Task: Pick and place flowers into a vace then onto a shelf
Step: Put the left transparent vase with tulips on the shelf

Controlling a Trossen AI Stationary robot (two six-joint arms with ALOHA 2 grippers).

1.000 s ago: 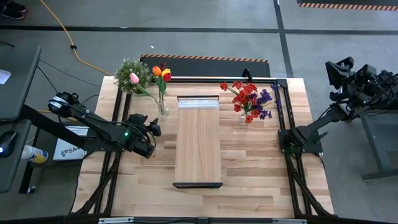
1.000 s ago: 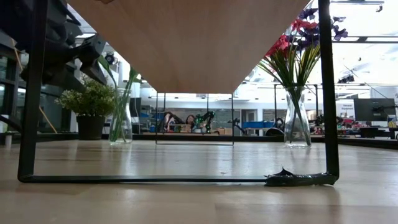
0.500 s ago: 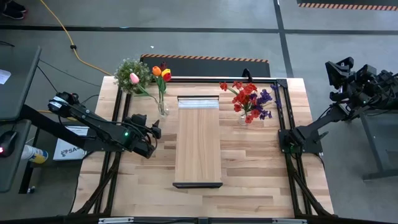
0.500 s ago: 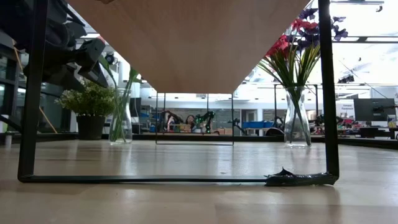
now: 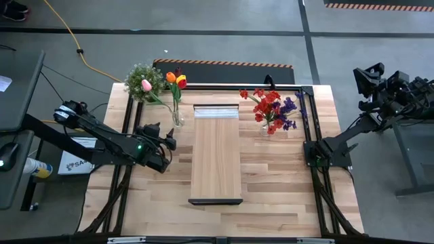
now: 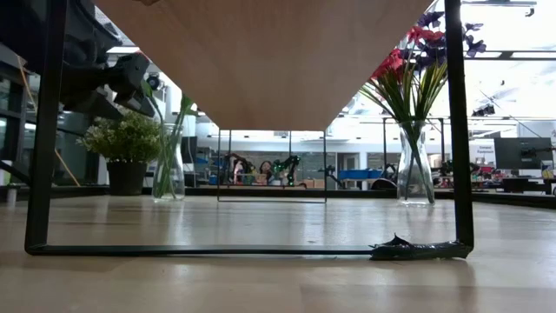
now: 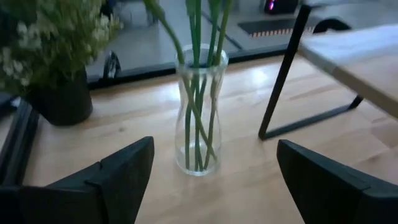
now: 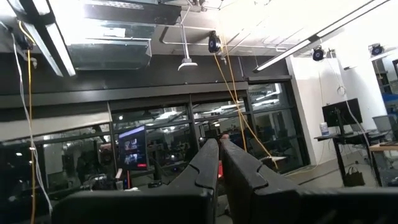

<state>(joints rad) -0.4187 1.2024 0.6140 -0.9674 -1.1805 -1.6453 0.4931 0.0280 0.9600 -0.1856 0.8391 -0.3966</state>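
Overhead, butcher-block table [image 5: 271,176] on grey concrete floor [image 5: 224,47].

1. Left wrist view — the flowers [image 7: 198,37] cut off at the stems; blossoms out of frame.
2. Low view — the shelf [image 6: 269,56] shows only its underside.
3. Potted plant [image 7: 46,46] blurred, partly cropped.

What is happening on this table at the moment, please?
The left gripper stands open in front of a clear glass vase holding yellow, orange and pink tulips, touching nothing. The vase stands on the table beside the long light-wood shelf, next to a bushy green potted plant. A second glass vase with red and purple flowers stands on the shelf's other side. The right gripper waits off the table, fingers shut.
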